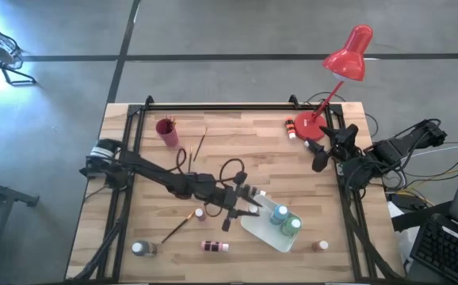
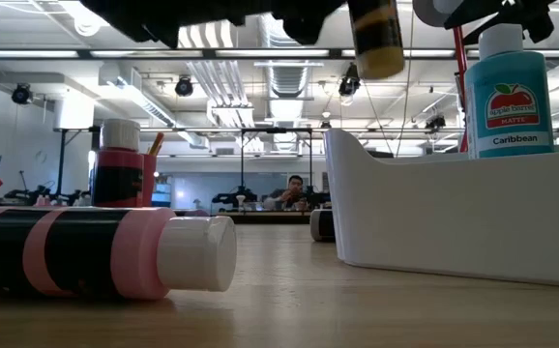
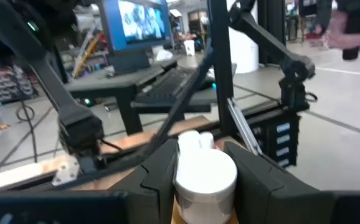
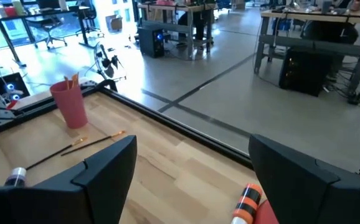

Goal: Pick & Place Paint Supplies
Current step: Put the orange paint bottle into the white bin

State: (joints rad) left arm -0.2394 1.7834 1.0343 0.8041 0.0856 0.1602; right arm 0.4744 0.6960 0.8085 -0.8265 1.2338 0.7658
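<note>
L gripper (image 1: 249,207): clamped on yellow paint bottle (image 2: 376,37), above white tray (image 1: 267,231) edge.
R gripper (image 1: 318,158): fingers wide, empty, by lamp base (image 1: 308,127).
Free room: table (image 1: 245,150) mid.
Cut off: bottle label.

A red desk lamp (image 1: 348,59) stands at the wooden table's (image 1: 253,150) far right corner, a white tray (image 2: 454,217) sits near the front edge, and a person (image 2: 294,191) (seated, far off) shows beyond.

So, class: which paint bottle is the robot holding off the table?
The white-capped bottle clamped in the left gripper above the white tray; the others rest on surfaces.
</note>
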